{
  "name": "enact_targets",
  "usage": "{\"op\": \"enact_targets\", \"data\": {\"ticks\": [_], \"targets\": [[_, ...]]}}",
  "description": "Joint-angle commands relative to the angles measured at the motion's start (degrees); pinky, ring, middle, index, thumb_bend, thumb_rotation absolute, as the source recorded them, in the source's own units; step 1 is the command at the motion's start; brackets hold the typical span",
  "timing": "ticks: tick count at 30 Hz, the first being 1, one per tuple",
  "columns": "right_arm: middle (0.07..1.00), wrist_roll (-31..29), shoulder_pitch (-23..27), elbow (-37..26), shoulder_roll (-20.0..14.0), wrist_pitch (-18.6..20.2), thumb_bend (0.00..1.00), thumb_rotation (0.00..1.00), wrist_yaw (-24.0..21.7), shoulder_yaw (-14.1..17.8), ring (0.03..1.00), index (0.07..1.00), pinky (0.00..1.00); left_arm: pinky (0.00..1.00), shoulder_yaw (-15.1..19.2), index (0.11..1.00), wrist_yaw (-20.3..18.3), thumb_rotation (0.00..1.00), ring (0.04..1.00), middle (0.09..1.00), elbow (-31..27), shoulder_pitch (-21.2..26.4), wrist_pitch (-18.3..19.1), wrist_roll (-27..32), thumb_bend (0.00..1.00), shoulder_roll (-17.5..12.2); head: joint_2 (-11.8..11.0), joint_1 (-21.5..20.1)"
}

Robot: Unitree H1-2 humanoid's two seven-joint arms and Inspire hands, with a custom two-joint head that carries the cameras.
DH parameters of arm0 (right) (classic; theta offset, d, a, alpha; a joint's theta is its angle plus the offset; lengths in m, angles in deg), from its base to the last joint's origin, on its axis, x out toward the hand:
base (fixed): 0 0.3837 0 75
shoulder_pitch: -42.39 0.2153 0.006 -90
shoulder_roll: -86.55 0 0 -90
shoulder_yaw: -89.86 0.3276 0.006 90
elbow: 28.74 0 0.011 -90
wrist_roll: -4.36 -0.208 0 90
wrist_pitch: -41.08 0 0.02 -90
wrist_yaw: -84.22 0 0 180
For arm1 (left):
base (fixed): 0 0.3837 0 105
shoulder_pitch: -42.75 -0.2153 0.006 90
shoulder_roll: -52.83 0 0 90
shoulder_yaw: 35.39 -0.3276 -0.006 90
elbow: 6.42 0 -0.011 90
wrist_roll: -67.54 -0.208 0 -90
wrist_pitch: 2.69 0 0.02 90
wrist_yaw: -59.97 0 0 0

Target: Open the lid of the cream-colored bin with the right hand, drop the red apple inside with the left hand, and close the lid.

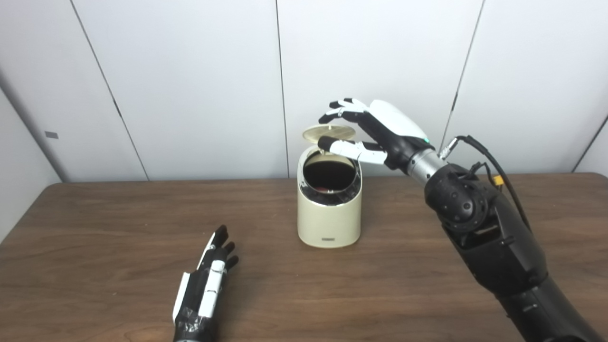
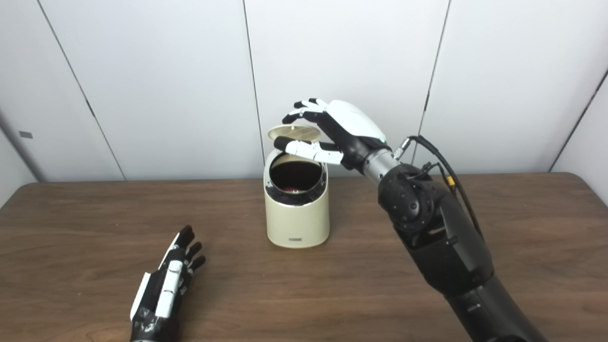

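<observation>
I see the cream-colored bin (image 1: 328, 204) standing just below my right hand (image 1: 375, 130), its lid (image 1: 328, 132) tipped up and the mouth open. A sliver of red shows deep inside; I take that for the red apple (image 2: 290, 189), already dropped in. The right hand is open at the lid, not gripping it, fingers (image 1: 339, 110) over its top and thumb near the rim. My left hand (image 2: 164, 285) hovers above the table (image 1: 427, 294), well apart from the bin, fingers spread, holding nothing, out of the way.
</observation>
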Motion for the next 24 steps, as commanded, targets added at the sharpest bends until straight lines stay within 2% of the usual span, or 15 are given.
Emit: {"op": "enact_targets", "data": {"ticks": [1,8,20,24], "targets": [[0.94,1.61,3.79,-0.44,-0.58,-2.44,0.57,1.0,0.35,-0.17,1.0,0.764,0.92,0.92,0.03,0.996,0.02,0.82,0.96,0.994,-1.51,0.91,-2.14,0.68,0.57,0.41,0.08,0.11],[0.959,4.35,3.01,-1.01,-1.02,-3.89,0.58,1.0,-0.3,-1.15,1.0,0.761,0.95,0.91,-0.02,0.984,0.04,0.79,0.955,0.984,-1.53,1.03,-1.79,0.68,0.58,0.69,0.32,0.36],[0.957,5.31,0.7,-2.7,-2.25,-3.35,0.55,1.0,-1.95,-0.15,1.0,0.754,0.93,0.9,0.2,0.985,0.17,0.77,0.952,0.982,-1.79,1.34,-1.24,0.86,0.6,0.7,1.11,0.41],[0.942,7.44,-1.47,-4.11,-2.82,-3.77,0.52,1.0,-1.39,-0.58,1.0,0.759,0.91,0.9,0.09,0.992,-0.06,0.76,0.959,0.987,-1.77,1.38,-1.3,1.0,0.59,0.63,1.11,0.41]]}}
